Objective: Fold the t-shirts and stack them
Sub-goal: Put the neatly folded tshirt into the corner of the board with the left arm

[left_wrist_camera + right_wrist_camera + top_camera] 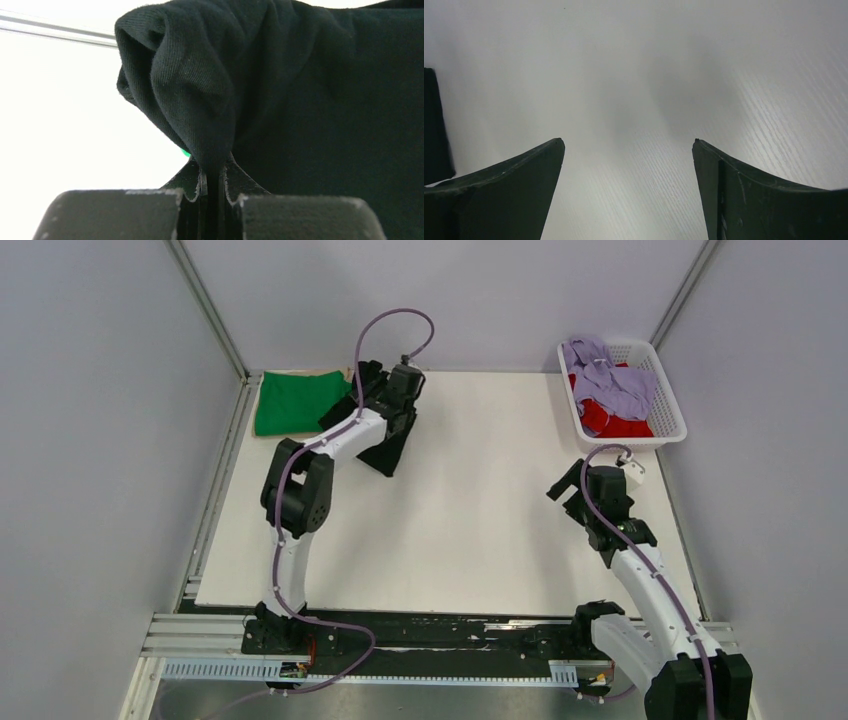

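Black t-shirt (300,100), fine knit, bunches where left gripper (213,176) pinches

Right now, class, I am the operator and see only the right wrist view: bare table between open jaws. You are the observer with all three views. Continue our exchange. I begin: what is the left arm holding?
Observer: Its jaws are shut on a fold of the black t-shirt.
Operator: Is any shirt folded already?
Observer: A green t-shirt lies folded flat at the table's far left corner.
Operator: Where are the others?
Observer: A lavender t-shirt and a red t-shirt lie crumpled in the white basket at the far right.
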Available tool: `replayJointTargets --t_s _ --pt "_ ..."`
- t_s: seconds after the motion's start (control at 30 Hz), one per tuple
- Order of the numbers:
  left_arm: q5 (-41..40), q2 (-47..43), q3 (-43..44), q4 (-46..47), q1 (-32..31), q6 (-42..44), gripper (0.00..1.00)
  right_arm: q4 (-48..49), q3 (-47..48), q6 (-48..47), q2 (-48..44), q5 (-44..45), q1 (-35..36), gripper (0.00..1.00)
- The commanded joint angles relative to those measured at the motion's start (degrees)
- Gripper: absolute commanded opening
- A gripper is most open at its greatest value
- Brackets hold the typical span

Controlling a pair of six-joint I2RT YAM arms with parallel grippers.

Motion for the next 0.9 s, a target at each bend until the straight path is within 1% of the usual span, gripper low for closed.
replayJointTargets --t_s 0.0,0.17,0.27,0.4,0.5,0.63,0.77,0.87 --pt "0.0 0.3 5.4 11.7 4.5 14.3 0.00 0.3 -0.2 -0.5 -0.1 4.4 -0.2 1.00" --pt "2.4 0.3 7.9 12.3 7.3 17.0 0.00 0.3 0.4 -0.5 2.1 4.9 -0.3 1.00" --pt "1.6 -0.3 9.2 12.3 7.8 17.7 0.00 0.2 1.0 -0.9 3.6 4.1 -0.3 1.00" --pt "1.9 -2.7 8.9 12.4 8.0 17.5 0.00 0.2 1.1 -0.5 4.9 3.6 -0.3 1.00" --pt "2.1 -5.1 8.0 14.4 8.0 18.3 0.00 0.2 1.4 -0.3 5.7 3.4 -0.3 1.00" --pt "2.7 -8.2 8.0 13.1 8.0 16.9 0.00 0.2 1.4 -0.1 5.4 2.5 -0.3 1.00" --pt "5.8 -12.2 7.7 8.1 8.0 12.9 0.00 0.2 1.1 0.1 4.4 2.8 -0.3 1.00" --pt "7.6 -14.3 6.6 8.2 8.0 12.3 0.00 0.2 1.1 0.2 3.8 2.6 -0.3 1.00"
